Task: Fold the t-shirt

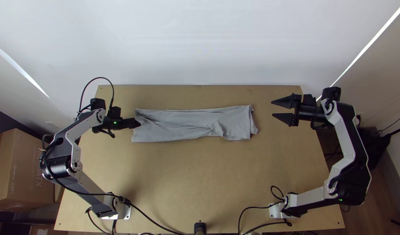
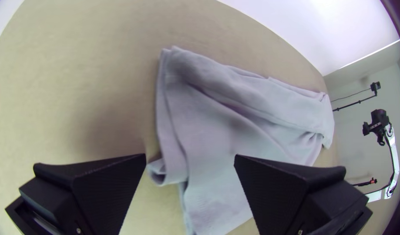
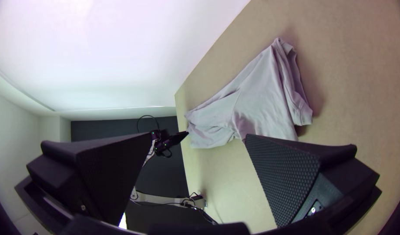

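Can see the grey t-shirt (image 1: 186, 126) lying in a long folded strip on the tabletop (image 1: 186, 174), with the left end effector (image 1: 138, 123) open at one end and the right end effector (image 1: 273, 109) open, apart from the other. Can spot print (image 1: 13, 176) on a cardboard box (image 1: 28, 161).

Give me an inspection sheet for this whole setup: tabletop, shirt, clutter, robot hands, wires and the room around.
Surface: light wooden table, with small holes near its far corners.
Job's things: grey shirt, folded into a long strip, creased and gathered toward its right end.
Clutter: small black object at the near edge.
Left end effector: open, at the shirt's left end; contact cannot be told.
Right end effector: open, apart from the shirt's right end.
Cables: black cables along the arms and over the table's near part.
Surroundings: white wall behind; cardboard box at left.
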Controlling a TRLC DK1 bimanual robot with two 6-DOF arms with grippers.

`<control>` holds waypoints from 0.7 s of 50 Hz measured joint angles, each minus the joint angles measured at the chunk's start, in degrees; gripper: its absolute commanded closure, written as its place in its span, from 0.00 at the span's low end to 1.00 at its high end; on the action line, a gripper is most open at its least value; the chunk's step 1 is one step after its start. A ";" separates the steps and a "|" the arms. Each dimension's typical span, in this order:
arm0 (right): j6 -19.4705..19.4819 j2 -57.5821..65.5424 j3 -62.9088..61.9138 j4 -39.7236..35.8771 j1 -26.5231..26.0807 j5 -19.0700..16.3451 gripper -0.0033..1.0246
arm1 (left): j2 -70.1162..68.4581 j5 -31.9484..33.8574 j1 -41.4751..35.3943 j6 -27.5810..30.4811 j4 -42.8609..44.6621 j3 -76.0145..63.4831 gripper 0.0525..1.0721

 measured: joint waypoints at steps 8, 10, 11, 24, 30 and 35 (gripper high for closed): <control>-0.02 -2.67 -1.01 0.00 0.00 0.02 0.04 | 0.13 -0.07 -3.82 -2.71 2.32 -0.28 0.16; -0.02 -3.30 -1.40 0.00 0.02 0.02 0.04 | 0.22 -0.24 -4.79 -3.45 2.78 -0.31 0.35; -0.02 -3.65 -1.64 0.00 0.04 0.02 0.04 | 0.33 -0.35 -5.27 -3.89 2.95 -0.31 0.49; -0.76 -7.21 -5.55 -0.02 0.04 0.42 0.04 | 0.28 -1.49 -5.68 -8.50 4.85 -2.64 0.97; -1.81 -7.65 -7.02 -0.09 0.04 0.48 0.04 | -2.62 -1.27 -1.95 -7.06 3.91 -5.81 0.97; -2.89 -7.78 -8.37 -0.11 0.04 0.92 0.04 | -4.59 -1.07 3.87 -3.32 -0.24 -6.82 0.97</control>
